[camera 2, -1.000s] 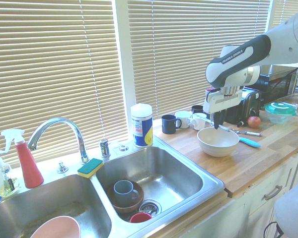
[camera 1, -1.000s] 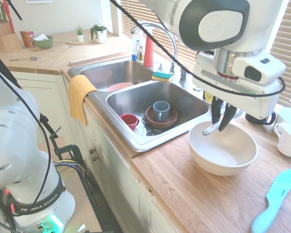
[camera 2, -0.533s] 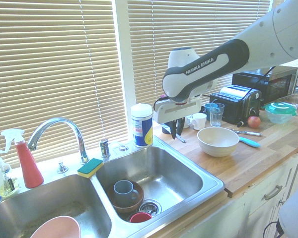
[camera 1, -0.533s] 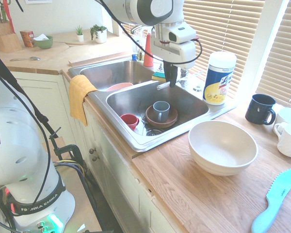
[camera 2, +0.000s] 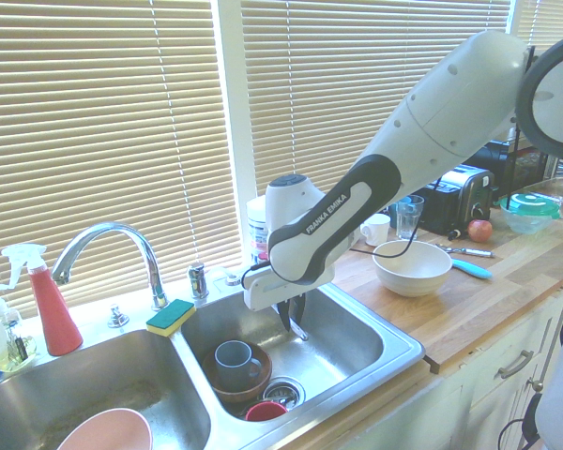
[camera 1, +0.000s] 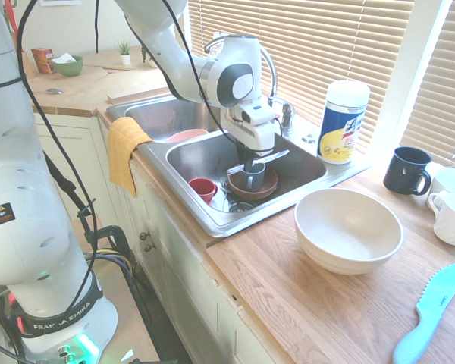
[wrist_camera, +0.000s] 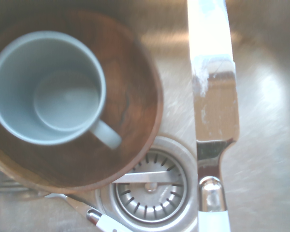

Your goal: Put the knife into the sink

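1. Swung across since the earlier frame, the knife (camera 1: 273, 158) and the fingers (camera 2: 283, 314) now sit lower, over the basin of the sink (camera 1: 230, 225) that holds the mug (camera 2: 233, 364).
2. Clenched on the knife, the fingers keep it off the basin floor.
3. Seen from the wrist, the knife runs beside the wooden bowl (wrist_camera: 131, 92), in which the blue-grey mug stands.
4. Next to that bowl are the strainer (wrist_camera: 151, 194) and a white-handled fork (wrist_camera: 79, 205).
5. A red cup (camera 1: 202, 190) is in the same basin.
6. On the surface (camera 1: 277, 284) stand the cream bowl (camera 1: 349, 254) and the teal knife (camera 1: 431, 311).
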`<state>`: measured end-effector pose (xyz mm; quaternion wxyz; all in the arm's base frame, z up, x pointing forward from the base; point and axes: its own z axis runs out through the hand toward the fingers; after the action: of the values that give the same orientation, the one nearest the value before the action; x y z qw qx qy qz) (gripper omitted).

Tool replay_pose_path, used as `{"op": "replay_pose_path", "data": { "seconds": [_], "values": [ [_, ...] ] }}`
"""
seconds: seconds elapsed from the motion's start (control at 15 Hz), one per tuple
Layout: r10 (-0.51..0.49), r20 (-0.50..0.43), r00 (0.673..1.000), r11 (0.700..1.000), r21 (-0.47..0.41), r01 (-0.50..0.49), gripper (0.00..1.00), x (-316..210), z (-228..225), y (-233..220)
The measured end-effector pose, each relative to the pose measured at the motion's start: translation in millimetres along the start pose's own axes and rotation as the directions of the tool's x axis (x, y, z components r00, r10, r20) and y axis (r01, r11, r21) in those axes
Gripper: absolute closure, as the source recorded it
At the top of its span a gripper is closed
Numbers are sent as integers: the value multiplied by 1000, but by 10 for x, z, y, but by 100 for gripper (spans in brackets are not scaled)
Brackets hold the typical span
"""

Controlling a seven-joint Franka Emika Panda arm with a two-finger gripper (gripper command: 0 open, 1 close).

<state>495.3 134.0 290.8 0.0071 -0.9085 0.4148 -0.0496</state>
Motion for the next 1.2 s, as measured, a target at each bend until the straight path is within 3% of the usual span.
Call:
{"op": "replay_pose_path", "data": {
  "seconds": [0.53, 0.87, 0.93, 1.2],
  "values": [
    [69, 47, 997, 996, -60, -66, 100, 195, 1161, 104],
    [77, 65, 995, 995, -63, -73, 100, 308, 1440, -71],
    [74, 69, 995, 996, -64, -69, 0, 315, 1470, -90],
    [63, 90, 994, 995, -85, -55, 0, 248, 1632, -75]
  ]
}}
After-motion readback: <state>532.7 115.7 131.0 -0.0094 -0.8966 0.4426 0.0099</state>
